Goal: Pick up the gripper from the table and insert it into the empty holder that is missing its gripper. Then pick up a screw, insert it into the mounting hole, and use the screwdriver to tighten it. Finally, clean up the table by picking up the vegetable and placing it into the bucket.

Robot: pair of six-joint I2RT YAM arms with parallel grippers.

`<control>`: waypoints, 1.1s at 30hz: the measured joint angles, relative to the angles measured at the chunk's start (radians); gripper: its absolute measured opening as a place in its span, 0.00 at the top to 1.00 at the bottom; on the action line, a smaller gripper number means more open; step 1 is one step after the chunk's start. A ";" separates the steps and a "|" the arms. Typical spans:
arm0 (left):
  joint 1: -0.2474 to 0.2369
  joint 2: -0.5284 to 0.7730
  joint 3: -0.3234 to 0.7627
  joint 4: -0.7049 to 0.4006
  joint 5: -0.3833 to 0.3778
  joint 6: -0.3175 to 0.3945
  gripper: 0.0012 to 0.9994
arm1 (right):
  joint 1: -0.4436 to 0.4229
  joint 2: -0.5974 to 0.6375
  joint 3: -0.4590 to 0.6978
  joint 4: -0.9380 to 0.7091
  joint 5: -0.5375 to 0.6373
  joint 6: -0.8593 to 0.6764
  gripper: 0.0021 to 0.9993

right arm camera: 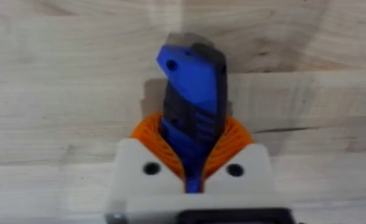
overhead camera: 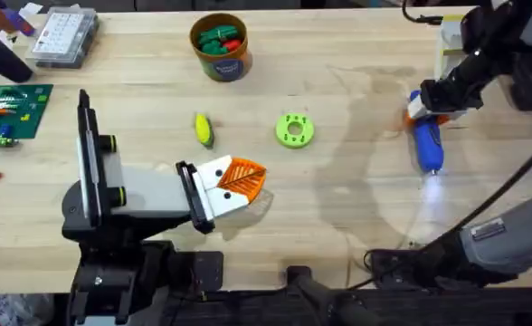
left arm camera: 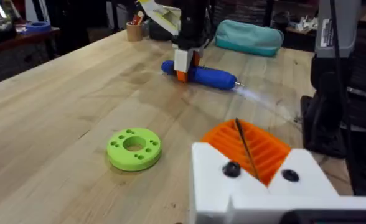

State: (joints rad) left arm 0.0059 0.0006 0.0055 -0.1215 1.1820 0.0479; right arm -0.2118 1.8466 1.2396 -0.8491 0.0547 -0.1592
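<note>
Right gripper (right arm camera: 192, 165), orange pads clamped on the bright blue pen-shaped electric screwdriver (overhead camera: 427, 145) lying on the pale plank table (overhead camera: 338, 208) at right; off-centre grip risks tilt or slip on lift; left gripper (overhead camera: 234, 184) nearly shut, empty.

The screwdriver's (right arm camera: 192, 93) lower body is hidden between the right gripper's (right arm camera: 192, 163) pads. Toy pieces inside the bucket (overhead camera: 220, 47) at 12 o'clock are too small to tell apart.
</note>
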 joint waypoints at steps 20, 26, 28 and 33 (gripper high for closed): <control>0.000 0.000 0.000 0.000 0.000 0.000 1.00 | 0.009 -0.014 0.006 -0.030 -0.077 0.009 0.98; 0.000 0.000 0.000 0.000 0.000 0.000 1.00 | 0.060 -0.112 0.101 -0.051 -0.145 0.043 0.98; 0.000 0.000 0.000 0.000 0.000 0.000 1.00 | 0.079 -0.143 0.175 -0.050 -0.174 0.050 0.98; 0.000 0.000 0.000 0.000 0.000 0.000 1.00 | 0.121 -0.187 0.388 -0.055 -0.266 0.057 0.98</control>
State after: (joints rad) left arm 0.0059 0.0006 0.0055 -0.1215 1.1820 0.0481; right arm -0.0904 1.6594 1.6272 -0.9039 -0.2114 -0.1026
